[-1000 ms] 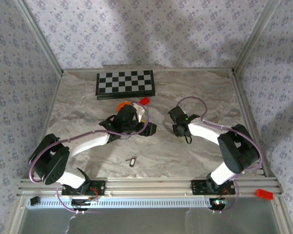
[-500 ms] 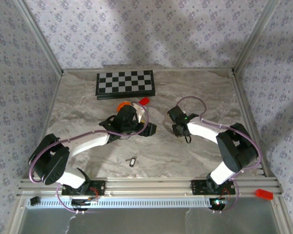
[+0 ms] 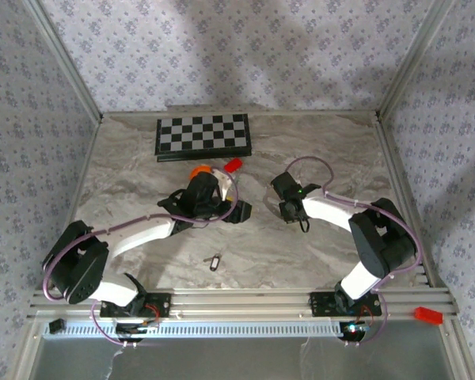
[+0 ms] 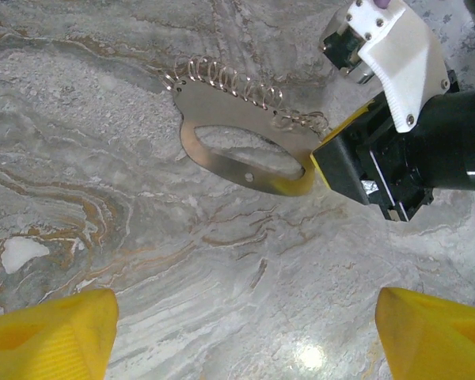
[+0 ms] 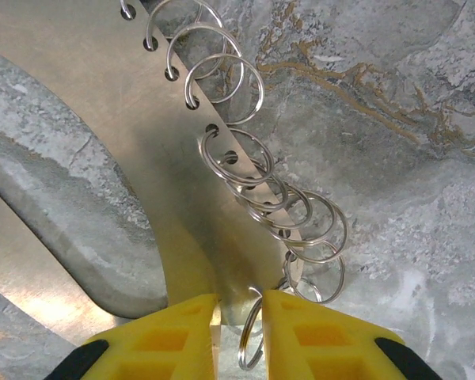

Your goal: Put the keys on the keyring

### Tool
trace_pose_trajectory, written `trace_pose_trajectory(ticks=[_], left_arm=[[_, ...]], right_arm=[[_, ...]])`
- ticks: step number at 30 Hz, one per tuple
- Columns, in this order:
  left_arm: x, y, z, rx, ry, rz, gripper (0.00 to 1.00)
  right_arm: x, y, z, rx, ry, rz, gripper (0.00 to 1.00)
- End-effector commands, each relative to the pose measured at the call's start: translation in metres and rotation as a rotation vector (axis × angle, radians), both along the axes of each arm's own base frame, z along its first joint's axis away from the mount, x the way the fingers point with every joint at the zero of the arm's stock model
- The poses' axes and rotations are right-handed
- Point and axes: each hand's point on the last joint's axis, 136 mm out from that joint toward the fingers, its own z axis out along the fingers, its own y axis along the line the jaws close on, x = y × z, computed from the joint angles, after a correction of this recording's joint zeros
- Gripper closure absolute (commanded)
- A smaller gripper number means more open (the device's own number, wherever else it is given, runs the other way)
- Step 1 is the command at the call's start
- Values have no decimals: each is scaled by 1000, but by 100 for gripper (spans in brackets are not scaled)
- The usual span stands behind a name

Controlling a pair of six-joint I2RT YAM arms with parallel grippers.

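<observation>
along the keyring [image 5: 79, 47] edge hang small rings [image 5: 289, 215].

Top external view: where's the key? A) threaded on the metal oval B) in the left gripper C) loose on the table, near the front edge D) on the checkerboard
C: the key lies alone on the table toward the near edge, with nothing touching it.

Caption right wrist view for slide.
Right gripper, fingertips narrowly apart, at the end of the keyring; split rings line its edge, marble table beneath.
</observation>
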Motion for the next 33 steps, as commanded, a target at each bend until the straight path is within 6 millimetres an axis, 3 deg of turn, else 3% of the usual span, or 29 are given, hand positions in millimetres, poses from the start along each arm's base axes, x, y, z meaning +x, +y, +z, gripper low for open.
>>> trace_pose_trajectory(ticks=[1, 33], left_arm=[[3, 1, 13, -21, -40, 3, 15], [5, 17, 18, -35, -79, 16, 16]], right_arm=[[2, -3, 3, -22, 0, -28, 79], [4, -5, 2, -61, 24, -36, 89]])
